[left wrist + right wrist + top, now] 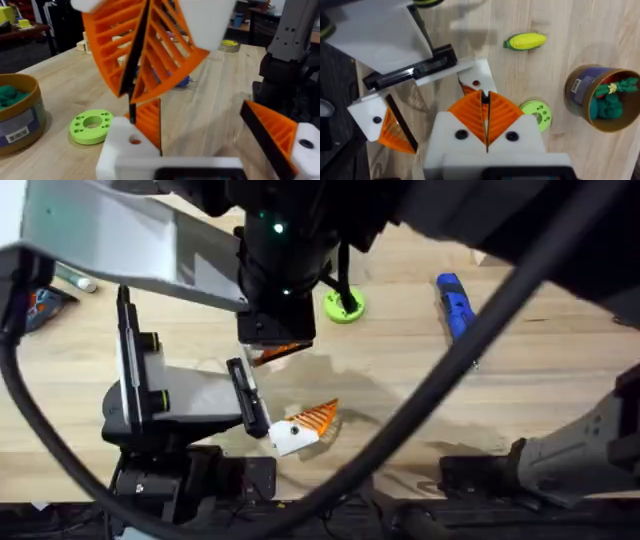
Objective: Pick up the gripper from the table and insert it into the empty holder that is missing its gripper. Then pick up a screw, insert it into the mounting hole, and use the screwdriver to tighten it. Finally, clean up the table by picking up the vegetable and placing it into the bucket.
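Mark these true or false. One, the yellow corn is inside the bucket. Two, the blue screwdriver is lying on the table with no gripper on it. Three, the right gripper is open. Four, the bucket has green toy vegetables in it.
1. The corn is inside the bucket. False: it lies on the table, apart from the bucket.
2. The screwdriver lies on the table, no gripper on it. True.
3. The right gripper is open. False: its orange pads are shut on the orange fingertip, held at the white holder.
4. The bucket holds green toy vegetables. True.
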Robot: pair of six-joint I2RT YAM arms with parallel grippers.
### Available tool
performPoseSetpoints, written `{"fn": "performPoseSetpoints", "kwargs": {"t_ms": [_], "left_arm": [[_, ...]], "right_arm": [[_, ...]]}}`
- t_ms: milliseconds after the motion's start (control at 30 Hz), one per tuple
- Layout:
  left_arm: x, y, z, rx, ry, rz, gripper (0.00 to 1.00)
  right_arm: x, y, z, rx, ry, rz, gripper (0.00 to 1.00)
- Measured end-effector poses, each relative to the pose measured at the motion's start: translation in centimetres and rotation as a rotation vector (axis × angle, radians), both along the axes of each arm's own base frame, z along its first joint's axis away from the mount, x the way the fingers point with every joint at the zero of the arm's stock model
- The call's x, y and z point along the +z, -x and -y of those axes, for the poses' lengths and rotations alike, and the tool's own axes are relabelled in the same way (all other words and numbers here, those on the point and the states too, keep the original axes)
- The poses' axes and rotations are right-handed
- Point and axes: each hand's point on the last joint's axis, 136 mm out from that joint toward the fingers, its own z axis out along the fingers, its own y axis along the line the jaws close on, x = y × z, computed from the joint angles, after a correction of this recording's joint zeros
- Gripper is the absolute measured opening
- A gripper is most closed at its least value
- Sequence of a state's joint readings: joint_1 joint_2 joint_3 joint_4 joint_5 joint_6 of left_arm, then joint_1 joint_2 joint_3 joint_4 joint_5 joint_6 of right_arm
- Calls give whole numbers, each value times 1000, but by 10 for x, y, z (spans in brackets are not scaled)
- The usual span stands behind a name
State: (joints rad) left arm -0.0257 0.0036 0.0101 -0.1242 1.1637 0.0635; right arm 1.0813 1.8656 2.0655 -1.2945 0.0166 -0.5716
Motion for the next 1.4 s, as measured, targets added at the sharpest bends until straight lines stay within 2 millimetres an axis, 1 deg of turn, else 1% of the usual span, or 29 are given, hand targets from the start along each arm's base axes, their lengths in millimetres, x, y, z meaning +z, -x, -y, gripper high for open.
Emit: {"fn": "performPoseSetpoints", "kwargs": {"t_ms": [667, 933, 1400], "left_arm": [[0, 0, 0, 0, 0, 0, 985], [0, 0, 0, 0, 0, -2, 985], [0, 0, 0, 0, 0, 0, 986]], "right_arm": [[0, 3, -4, 9, -14, -16, 6], [-15, 0, -9, 10, 15, -35, 6], [-16, 2, -7, 10, 24, -40, 6]]}}
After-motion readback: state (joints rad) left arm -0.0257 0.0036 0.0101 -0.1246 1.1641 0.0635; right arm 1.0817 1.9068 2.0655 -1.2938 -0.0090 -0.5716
